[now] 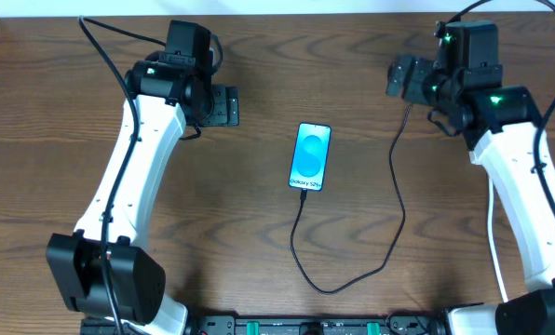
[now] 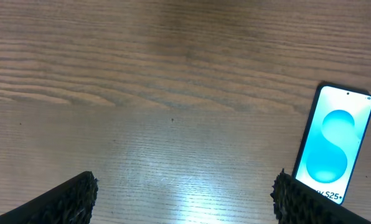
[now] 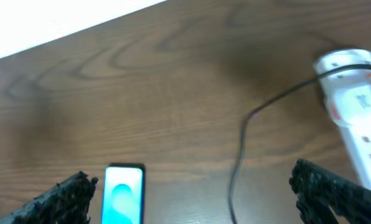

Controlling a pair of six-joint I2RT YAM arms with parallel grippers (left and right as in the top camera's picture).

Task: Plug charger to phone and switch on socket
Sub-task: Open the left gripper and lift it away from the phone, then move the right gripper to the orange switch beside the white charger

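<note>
- At the middle of the surface (image 1: 259, 242), the phone (image 1: 310, 156) lies face up with its screen lit, its long axis running nearly straight away from the robot. The charger (image 1: 396, 223) cable meets its near end, so the plug looks seated, though it is too small to be sure.
- From there the cable loops toward the robot, then climbs to the far right, under the right gripper (image 3: 195, 177).
- On that side, the socket (image 3: 350, 106) shows only in the right wrist view. It is white with red marks and lies just beside the right-hand finger, its long axis roughly along the fingers' reach. Its switch cannot be made out.
- The right gripper's fingers stand wide apart and hold nothing. The left gripper (image 2: 185, 186) is likewise spread and empty, with the phone off to one side.
- Judgement: the switch is what remains, and the right arm is much the nearer. It would need to shift sideways to bring a finger over the strip.
</note>
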